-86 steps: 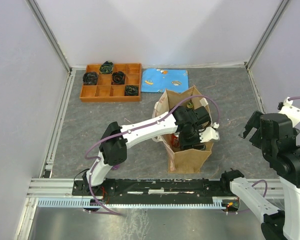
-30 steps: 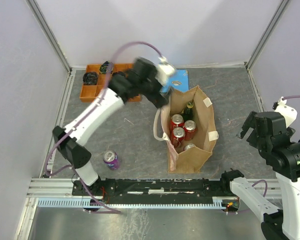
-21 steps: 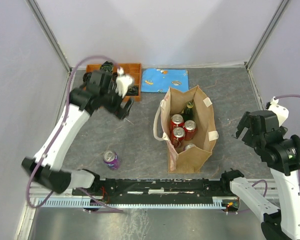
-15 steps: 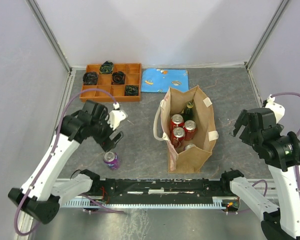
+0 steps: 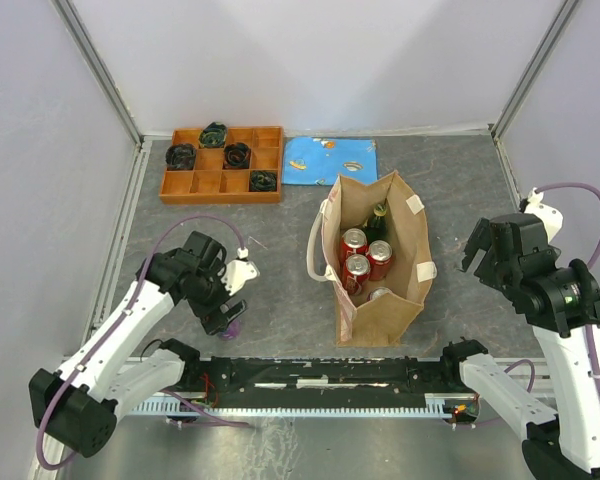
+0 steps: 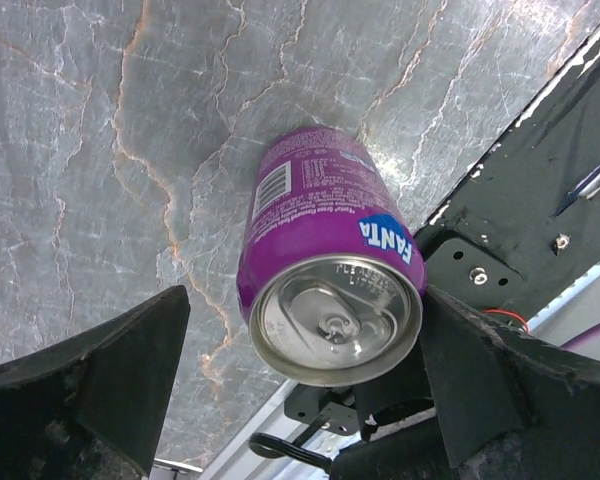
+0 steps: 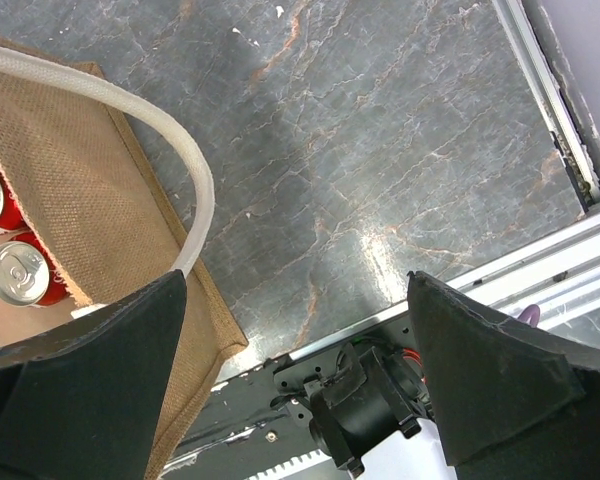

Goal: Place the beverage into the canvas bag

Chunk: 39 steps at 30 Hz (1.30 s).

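Note:
The beverage, a purple Fanta can [image 6: 325, 270], stands upright on the grey table near the front rail. My left gripper [image 6: 302, 320] hangs over it, open, one finger on each side of the can and neither pressed against it. From the top view only a sliver of the can [image 5: 236, 326] shows under the left gripper [image 5: 228, 303]. The canvas bag [image 5: 382, 305] stands open mid-table, holding several red cans and a bottle. My right gripper [image 5: 486, 256] hovers open and empty to the right of the bag [image 7: 75, 190], whose white handle [image 7: 195, 205] shows in the right wrist view.
An orange compartment tray [image 5: 221, 180] with black coiled items sits at the back left, with a blue packet [image 5: 329, 160] next to it. A black rail [image 5: 310, 375] runs along the near edge. Walls and aluminium framing close in both sides.
My left arm swung from inside the bag to the front left, and its open jaws now straddle the purple can. The right gripper drifted slightly down and to the left.

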Available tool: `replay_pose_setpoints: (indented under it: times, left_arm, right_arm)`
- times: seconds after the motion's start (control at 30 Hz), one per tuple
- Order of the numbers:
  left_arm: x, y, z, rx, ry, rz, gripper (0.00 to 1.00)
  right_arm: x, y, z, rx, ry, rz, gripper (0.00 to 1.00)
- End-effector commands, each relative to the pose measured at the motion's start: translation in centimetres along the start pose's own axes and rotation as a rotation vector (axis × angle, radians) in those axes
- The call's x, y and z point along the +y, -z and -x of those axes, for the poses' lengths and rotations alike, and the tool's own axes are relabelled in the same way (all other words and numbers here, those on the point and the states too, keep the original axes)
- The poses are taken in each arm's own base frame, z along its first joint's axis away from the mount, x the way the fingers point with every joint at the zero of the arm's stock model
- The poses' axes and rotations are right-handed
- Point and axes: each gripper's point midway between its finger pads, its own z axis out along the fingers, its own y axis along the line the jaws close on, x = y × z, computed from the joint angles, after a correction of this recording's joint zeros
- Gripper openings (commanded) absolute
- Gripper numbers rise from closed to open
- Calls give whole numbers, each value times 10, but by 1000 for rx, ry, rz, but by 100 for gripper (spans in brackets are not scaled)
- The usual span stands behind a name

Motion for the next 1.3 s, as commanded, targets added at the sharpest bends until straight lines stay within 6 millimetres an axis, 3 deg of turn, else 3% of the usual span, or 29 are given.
replay_pose_setpoints:
  times: [0.0, 0.03, 0.1, 0.13, 0.3, 0.33, 0.37, 0.47, 0.6, 0.73, 0.8, 0.87, 0.93, 1.1, 1.27]
  left_arm:
    - [12, -8, 12, -46, -86, 30, 99]
    - [12, -10, 11, -41, -88, 29, 99]
    - [12, -14, 11, -35, -87, 20, 90]
    - [12, -14, 12, -34, -84, 17, 80]
    - [14, -6, 22, -53, -60, 20, 15]
    - [19, 2, 31, -75, -53, 41, 4]
    - [24, 10, 42, -98, -44, 62, 3]
    - [53, 48, 102, -236, 1, 151, 3]
    - [82, 119, 213, -480, 84, 161, 3]
    - [92, 179, 311, -655, 70, 114, 3]
    - [76, 195, 348, -694, -10, 95, 3]
    - [42, 208, 375, -735, -127, 82, 3]
    - [1, 193, 384, -708, -228, 30, 3]
    - [-103, 169, 379, -690, -439, -93, 3]
    - [-140, 134, 355, -550, -520, -177, 3]
  right_arm:
    - [-3, 6, 7, -36, -21, -1, 99]
    - [-4, 7, 7, -37, -24, -2, 99]
    - [-4, 8, 8, -40, -29, -1, 99]
    - [-4, 8, 8, -40, -31, -1, 99]
    - [-3, 8, 8, -41, -35, 0, 99]
    - [-3, 7, 9, -41, -35, 0, 99]
    - [-3, 7, 9, -42, -36, 1, 99]
    - [-1, 6, 10, -42, -35, 1, 99]
    - [2, 4, 11, -39, -30, 8, 99]
    - [5, 1, 10, -36, -31, 15, 99]
    - [5, 1, 8, -32, -31, 20, 99]
    - [4, 1, 6, -29, -33, 21, 99]
    - [2, 3, 3, -30, -42, 23, 99]
    - [-8, 8, -6, -24, -59, 17, 99]
    - [-17, 11, -19, -10, -70, 9, 99]
